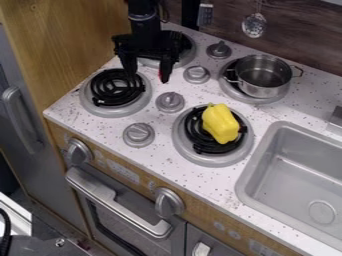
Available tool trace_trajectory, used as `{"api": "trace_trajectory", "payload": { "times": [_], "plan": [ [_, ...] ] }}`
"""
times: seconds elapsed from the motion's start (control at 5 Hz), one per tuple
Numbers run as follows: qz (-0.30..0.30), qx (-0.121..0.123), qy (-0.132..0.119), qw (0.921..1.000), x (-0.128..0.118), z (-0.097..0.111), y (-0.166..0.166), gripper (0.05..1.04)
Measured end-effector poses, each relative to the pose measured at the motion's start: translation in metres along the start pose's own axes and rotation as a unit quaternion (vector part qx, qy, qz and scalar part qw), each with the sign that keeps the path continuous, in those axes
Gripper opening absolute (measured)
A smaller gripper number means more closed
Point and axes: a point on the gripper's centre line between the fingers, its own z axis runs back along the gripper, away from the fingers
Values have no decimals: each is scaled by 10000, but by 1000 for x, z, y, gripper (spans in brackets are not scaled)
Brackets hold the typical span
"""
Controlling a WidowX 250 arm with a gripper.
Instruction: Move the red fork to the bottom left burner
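The wide-open, seemingly empty claw [148, 76] could, if it closes off-centre, knock the barely visible red fork [160, 74] away.

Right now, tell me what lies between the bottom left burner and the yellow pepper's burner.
The camera view shows a knob on speckled counter between the bottom left burner and the bottom right burner.
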Motion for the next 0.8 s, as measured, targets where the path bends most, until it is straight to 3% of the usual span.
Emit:
{"api": "trace_trajectory", "payload": {
  "times": [0.2, 0.4, 0.8],
  "plan": [
    [0, 1, 207, 9998, -6, -14, 0, 997],
    [-37, -31, 299, 9995, 5, -24, -2, 997],
    [-198, -123, 132, 9996, 42, -36, -17, 997]
  ]
}}
